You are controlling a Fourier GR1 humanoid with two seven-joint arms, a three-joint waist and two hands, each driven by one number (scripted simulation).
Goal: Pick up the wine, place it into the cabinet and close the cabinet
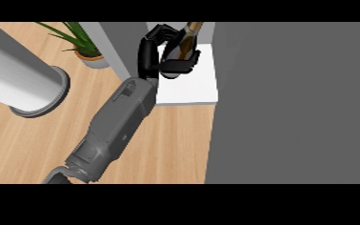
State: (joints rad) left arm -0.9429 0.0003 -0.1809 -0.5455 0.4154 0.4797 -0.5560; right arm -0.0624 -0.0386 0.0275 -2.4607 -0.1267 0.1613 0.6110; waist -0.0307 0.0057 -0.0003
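The wine bottle point(185, 42) is dark with a brownish neck and stands over the white floor of the cabinet point(191, 89). My left hand point(150, 52) is shut on it: the palm is at the bottle's left, the fingers point(162, 30) curl round its far side and the thumb point(180, 66) crosses its near side, hiding the lower body. I cannot tell whether the bottle's base rests on the shelf. The grey forearm comes up from the lower left. The cabinet is open. My right hand is not in view.
A large grey cabinet panel point(288, 100) fills the right side of the view. On the wooden floor point(175, 138), a potted plant point(85, 45) stands at the back left, beside the cabinet's grey side wall point(116, 47). A big white cylinder on a grey base point(28, 83) stands at the far left.
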